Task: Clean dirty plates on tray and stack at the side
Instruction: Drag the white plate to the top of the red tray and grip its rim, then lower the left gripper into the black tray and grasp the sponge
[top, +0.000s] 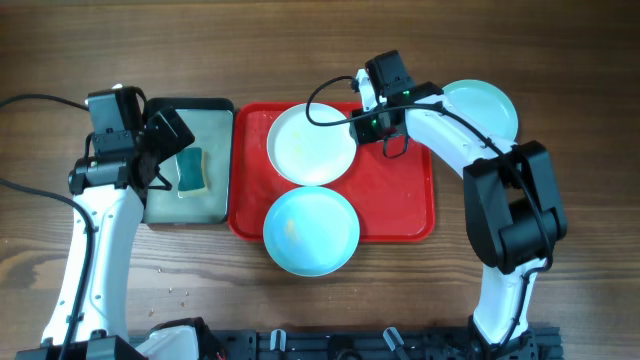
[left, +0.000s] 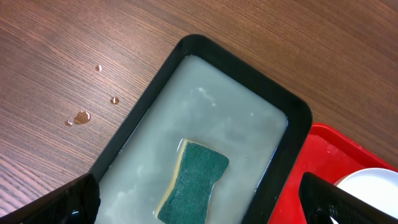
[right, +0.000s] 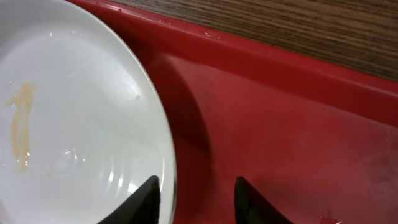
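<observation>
On the red tray (top: 400, 200) a white plate (top: 310, 145) lies at the back left, marked with an orange smear (right: 18, 124). One aqua plate (top: 311, 230) sits at the tray's front and overhangs its rim. A second aqua plate (top: 485, 105) rests on the table to the right of the tray. My right gripper (top: 362, 122) is at the white plate's right edge. In the right wrist view its jaws (right: 196, 180) stand apart, one finger over the plate (right: 74, 112) and the other over bare tray (right: 280, 124). My left gripper (left: 196, 186) hangs wide open above the sponge.
A green and yellow sponge (left: 193, 180) lies in cloudy water in the black-rimmed grey-green tray (left: 205, 81), just left of the red tray (left: 323, 149). Water drops (left: 81, 117) dot the wood beside it. Small crumbs (top: 175, 290) lie near the table's front left.
</observation>
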